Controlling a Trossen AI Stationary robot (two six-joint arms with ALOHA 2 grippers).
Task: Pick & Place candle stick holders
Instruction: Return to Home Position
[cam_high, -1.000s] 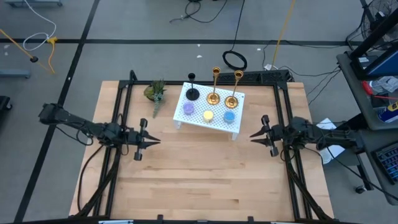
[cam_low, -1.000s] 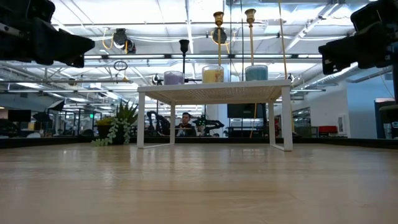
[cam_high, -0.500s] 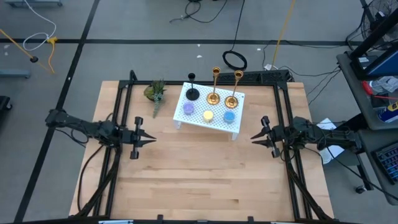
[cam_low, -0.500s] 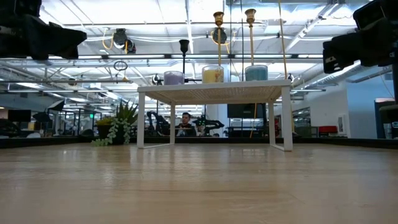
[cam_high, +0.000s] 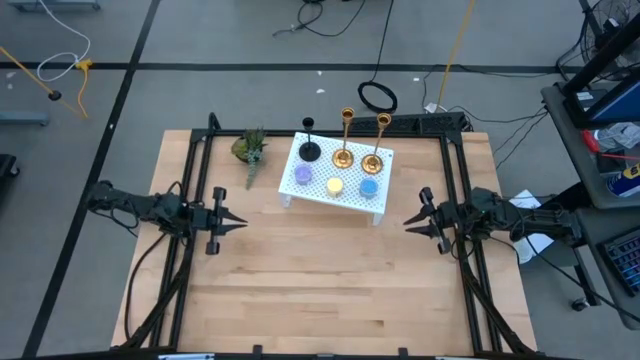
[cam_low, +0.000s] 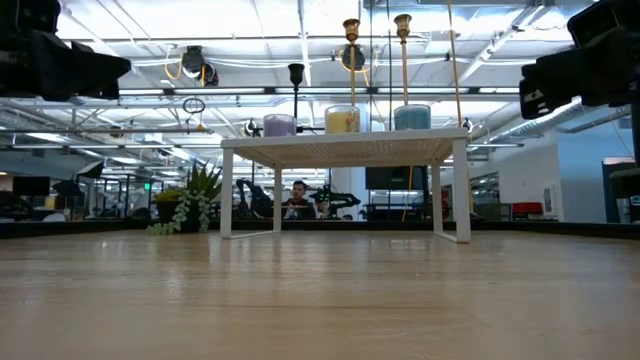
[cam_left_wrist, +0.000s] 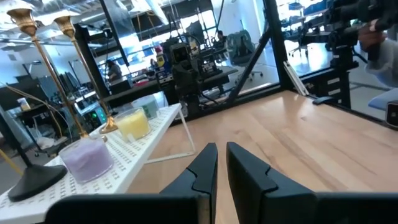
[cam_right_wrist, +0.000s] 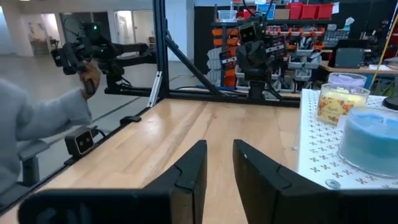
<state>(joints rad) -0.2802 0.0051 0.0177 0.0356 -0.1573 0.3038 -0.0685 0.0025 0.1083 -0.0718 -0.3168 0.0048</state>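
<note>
Two brass candle stick holders (cam_high: 345, 140) (cam_high: 378, 145) and a shorter black one (cam_high: 310, 140) stand on their round bases on the white perforated stand (cam_high: 335, 200) at the table's far middle. They also show in the low view (cam_low: 351, 60) (cam_low: 403, 55) (cam_low: 296, 85) and the left wrist view (cam_left_wrist: 43, 68) (cam_left_wrist: 81, 68) (cam_left_wrist: 34, 180). My left gripper (cam_high: 243, 222) (cam_left_wrist: 222, 165) hovers shut and empty left of the stand. My right gripper (cam_high: 408, 220) (cam_right_wrist: 219, 163) hovers shut and empty right of it.
Purple (cam_high: 303, 175), yellow (cam_high: 335, 185) and blue (cam_high: 368, 187) candles sit on the stand's near half. A small potted plant (cam_high: 250, 150) lies left of the stand. A person's grey sleeve (cam_right_wrist: 37, 137) shows beyond the table's near edge. Bare wood lies in front of the stand.
My left gripper has drawn back toward the table's left edge, still shut and level. My right gripper has stayed about where it was.
</note>
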